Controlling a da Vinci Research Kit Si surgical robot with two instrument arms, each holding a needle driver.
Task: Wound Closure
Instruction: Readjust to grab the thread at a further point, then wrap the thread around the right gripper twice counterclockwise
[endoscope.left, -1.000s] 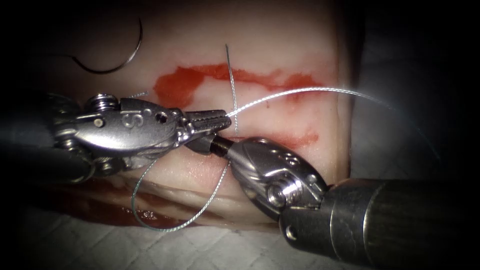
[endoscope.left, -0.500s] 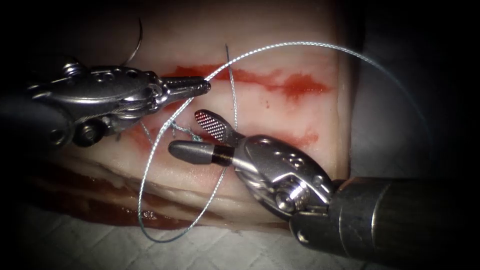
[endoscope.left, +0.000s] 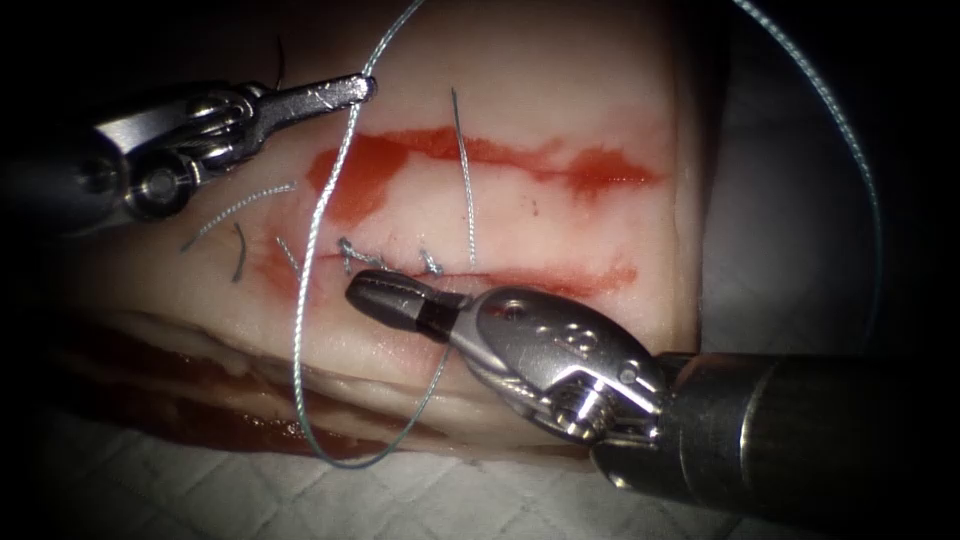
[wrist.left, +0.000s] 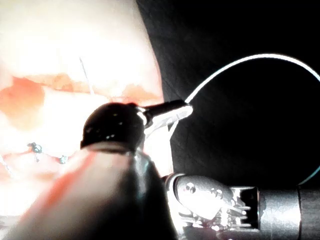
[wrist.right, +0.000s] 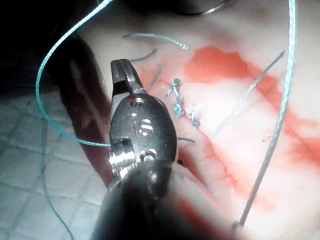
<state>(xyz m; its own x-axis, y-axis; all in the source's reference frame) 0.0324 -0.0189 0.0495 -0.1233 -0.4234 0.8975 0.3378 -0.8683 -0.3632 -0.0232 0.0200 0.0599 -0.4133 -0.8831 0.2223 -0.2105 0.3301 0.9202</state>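
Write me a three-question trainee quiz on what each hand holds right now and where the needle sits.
1. True or false: the left hand is shut on the thread.
2. The right hand, beside the cut, holds: A the needle; B the thread; C nothing.
3. Fill in: the needle, held by neither hand, lies loose on the ____.

Key: 1 true. 2 C, its jaws are shut and empty. 3 tissue; the needle is not driven in.

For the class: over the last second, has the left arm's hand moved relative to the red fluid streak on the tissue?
Yes. The left hand, shut on the thread, has moved up and left, from below the red fluid streak to above it.
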